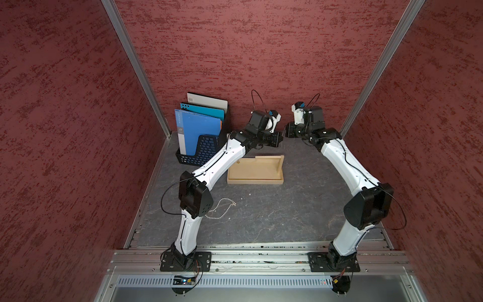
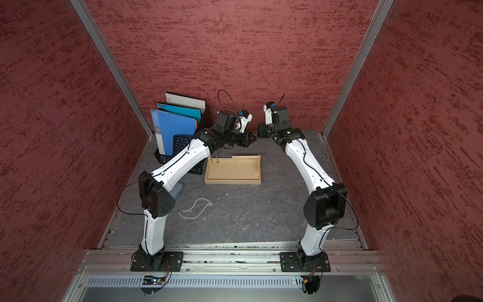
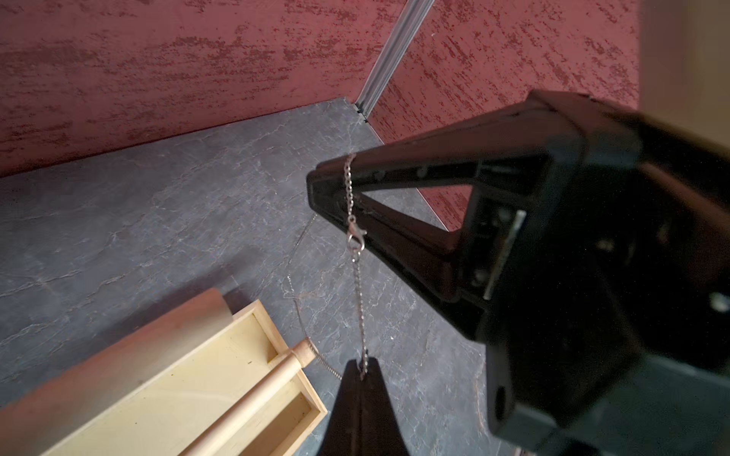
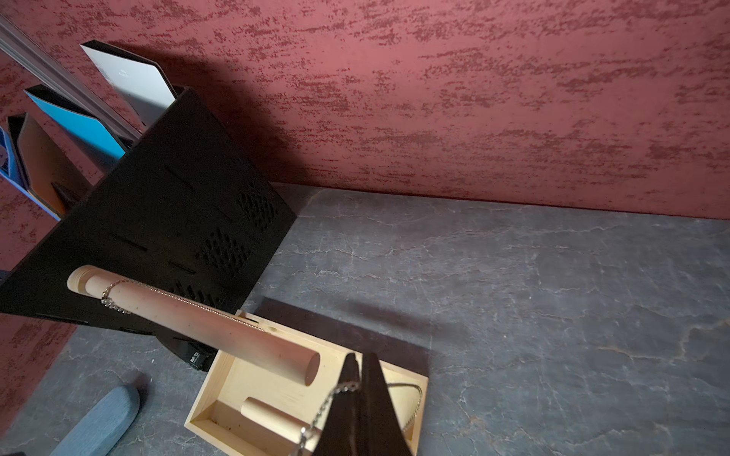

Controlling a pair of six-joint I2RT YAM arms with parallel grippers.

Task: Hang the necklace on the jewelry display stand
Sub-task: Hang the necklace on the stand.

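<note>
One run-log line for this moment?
left gripper: shut on silver chain necklace | right gripper: shut on same necklace | necklace: stretched between both, over jewelry display stand

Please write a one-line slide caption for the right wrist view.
Right claw shut on a silver chain over the wooden stand's tray; more chain drapes the crossbar, black file rack behind.

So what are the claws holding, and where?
A thin silver chain: left gripper and right gripper pinch it on either side of its clasp.
</note>
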